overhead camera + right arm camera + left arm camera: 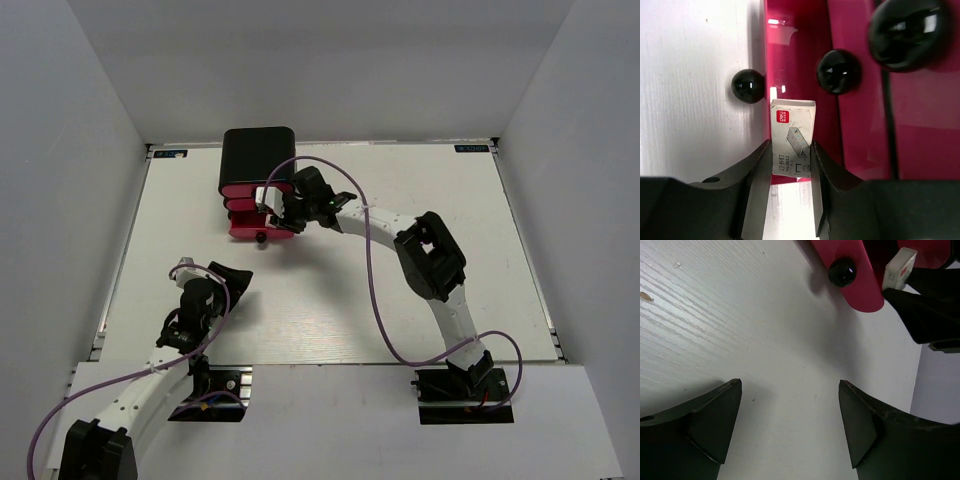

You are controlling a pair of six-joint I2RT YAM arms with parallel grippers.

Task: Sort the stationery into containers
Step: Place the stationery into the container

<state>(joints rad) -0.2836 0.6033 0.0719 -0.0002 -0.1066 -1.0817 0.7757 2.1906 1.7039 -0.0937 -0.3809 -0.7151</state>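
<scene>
I see left gripper (790, 385) spread wide, low over the table (740, 315), well short of the drawers (250, 212). They're stacked in a black box (257, 155), with the bottom drawer (800, 60) pulled out. Right gripper (791, 152) is clamped on the white block (792, 127), which has staple-box print. I read it as held over the open bottom drawer.

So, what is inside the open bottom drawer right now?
The bottom drawer shows only bare pink floor. The white box, held by the right gripper, covers some of it, and the back lies hidden under the middle drawer.
</scene>
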